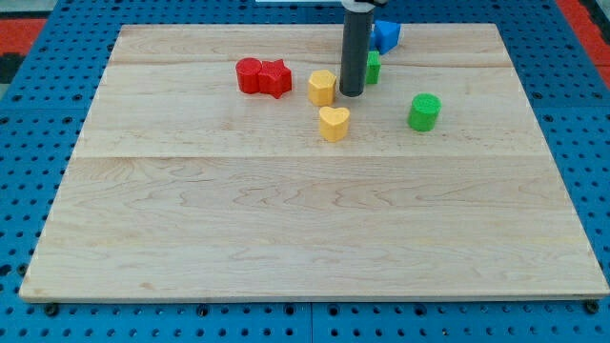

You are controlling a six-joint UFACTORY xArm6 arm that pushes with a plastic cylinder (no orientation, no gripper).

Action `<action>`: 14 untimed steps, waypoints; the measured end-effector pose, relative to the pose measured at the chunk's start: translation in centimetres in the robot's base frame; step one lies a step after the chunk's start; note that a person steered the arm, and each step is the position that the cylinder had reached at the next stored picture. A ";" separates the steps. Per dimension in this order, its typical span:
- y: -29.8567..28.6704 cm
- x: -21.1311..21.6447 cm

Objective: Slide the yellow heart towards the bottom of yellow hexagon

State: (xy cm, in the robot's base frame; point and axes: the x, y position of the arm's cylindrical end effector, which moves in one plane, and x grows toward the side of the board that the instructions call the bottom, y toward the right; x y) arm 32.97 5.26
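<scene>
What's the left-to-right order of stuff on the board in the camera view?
Red cylinder → red star-like block → yellow hexagon → yellow heart → my tip → green block behind the rod → blue block → green cylinder.

We see a pale wooden board [286, 219] — planks with fine grain, matt and smooth. Our yellow heart [334, 123] and yellow hexagon [322, 88] look like smooth, solid-coloured plastic — the dark rod [354, 52] looks matt.
</scene>
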 end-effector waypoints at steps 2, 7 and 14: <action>-7.6 -0.7; -4.8 -1.0; 3.8 1.1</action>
State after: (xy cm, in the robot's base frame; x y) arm 34.11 9.04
